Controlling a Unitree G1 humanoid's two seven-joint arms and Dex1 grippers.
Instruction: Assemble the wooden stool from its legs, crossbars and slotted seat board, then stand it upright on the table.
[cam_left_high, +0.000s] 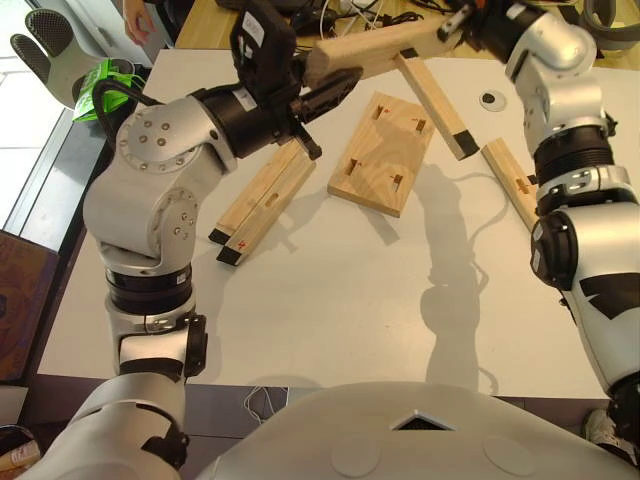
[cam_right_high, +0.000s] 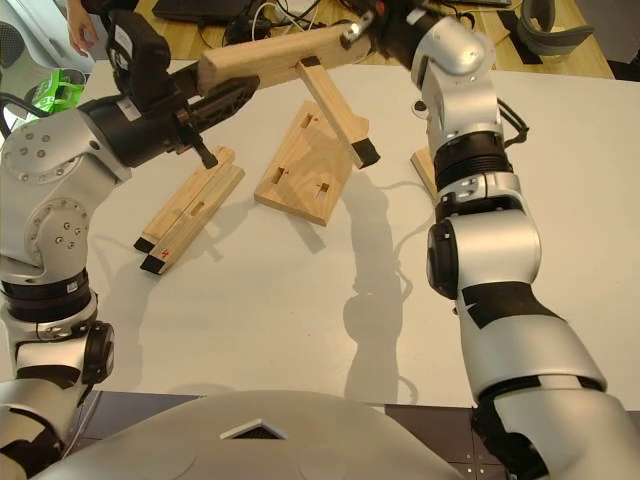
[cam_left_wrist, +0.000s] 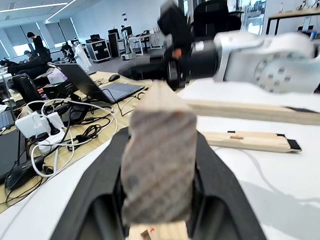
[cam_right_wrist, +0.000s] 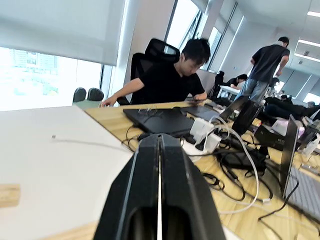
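Note:
My left gripper (cam_left_high: 322, 78) is shut on one end of a long wooden beam (cam_left_high: 385, 48), held in the air over the back of the table. A black-tipped leg (cam_left_high: 435, 100) is joined to that beam and slants down from it. My right gripper (cam_left_high: 455, 22) sits at the beam's far end with its fingers (cam_right_wrist: 150, 165) pressed together and nothing between them. The slotted seat board (cam_left_high: 380, 155) lies flat under the beam. Two more legs (cam_left_high: 265, 200) lie side by side to its left. Another leg (cam_left_high: 510, 180) lies at the right, partly behind my right arm.
The white table (cam_left_high: 350, 310) has bare room in front of the board. A round cable port (cam_left_high: 491, 99) sits at the back right. A green object (cam_left_high: 100, 80) lies off the left edge. Behind the table stands a wooden desk (cam_right_wrist: 250, 220) with laptops and cables.

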